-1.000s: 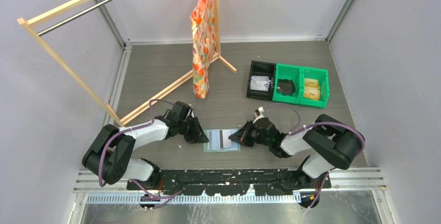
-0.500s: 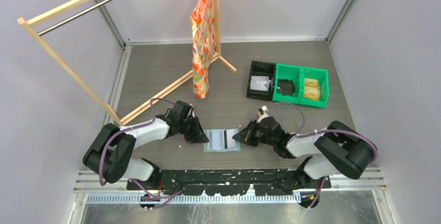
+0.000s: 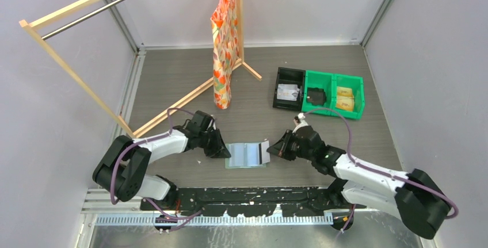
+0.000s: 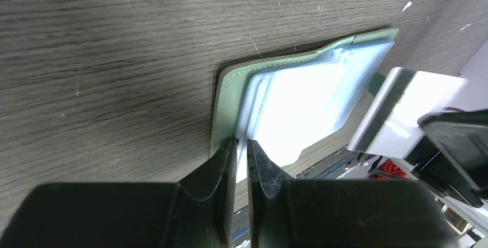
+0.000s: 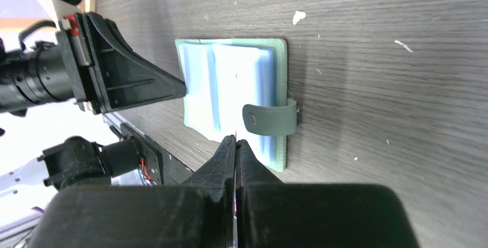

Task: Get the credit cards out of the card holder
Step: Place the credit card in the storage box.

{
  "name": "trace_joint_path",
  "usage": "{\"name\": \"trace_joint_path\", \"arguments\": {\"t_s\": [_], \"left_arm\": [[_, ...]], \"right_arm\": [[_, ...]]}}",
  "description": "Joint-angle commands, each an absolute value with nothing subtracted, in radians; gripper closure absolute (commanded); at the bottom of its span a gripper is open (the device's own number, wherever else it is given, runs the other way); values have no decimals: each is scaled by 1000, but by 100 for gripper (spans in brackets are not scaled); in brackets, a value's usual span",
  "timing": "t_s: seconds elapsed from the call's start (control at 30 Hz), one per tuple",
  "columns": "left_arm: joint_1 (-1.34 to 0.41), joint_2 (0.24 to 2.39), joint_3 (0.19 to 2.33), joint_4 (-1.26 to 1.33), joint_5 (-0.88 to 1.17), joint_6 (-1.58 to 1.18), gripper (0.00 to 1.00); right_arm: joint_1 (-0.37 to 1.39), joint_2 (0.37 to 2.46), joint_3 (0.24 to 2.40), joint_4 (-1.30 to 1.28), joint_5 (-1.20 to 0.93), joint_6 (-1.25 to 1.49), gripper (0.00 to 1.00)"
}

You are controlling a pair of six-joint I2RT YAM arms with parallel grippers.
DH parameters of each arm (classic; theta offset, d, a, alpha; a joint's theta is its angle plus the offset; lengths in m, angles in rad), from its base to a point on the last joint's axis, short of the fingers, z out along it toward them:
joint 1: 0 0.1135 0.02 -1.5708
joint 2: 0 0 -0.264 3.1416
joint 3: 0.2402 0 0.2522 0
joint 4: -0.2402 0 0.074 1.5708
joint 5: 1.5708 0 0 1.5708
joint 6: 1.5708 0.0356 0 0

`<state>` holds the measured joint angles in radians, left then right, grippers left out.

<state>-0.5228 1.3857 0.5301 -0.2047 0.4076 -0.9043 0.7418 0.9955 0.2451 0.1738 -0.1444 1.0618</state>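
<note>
Top external: at 6 o'clock the soft, light card holder [image 3: 244,157] lies open on the tabletop [image 3: 253,121]. The left pincer [image 3: 227,152] pinches its left edge. The right pincer [image 3: 270,151] clamps a stiff, slick credit card [image 3: 263,147], seemingly free of the pockets. Bins [image 3: 334,95] at 2 to 3 o'clock and a hanging garment [image 3: 223,46] at 12 o'clock stand well apart, blocking nothing.

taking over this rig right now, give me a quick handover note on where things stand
Left gripper: shut on the left edge of the card holder, pinning it open on the table.
Right gripper: shut on one credit card, held just off the holder's right side.
Done: that card appears to be out of the holder.
Left: set the card down, then go back for any others. These views do not show whether more cards are inside.
</note>
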Motion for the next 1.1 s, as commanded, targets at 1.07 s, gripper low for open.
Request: {"name": "trace_joint_path", "arguments": {"t_s": [1.07], "left_arm": [[-518,1420,552,-228,341,-866,88]], "right_arm": [[577,1905,1891,-1442,729,1550,99]]}}
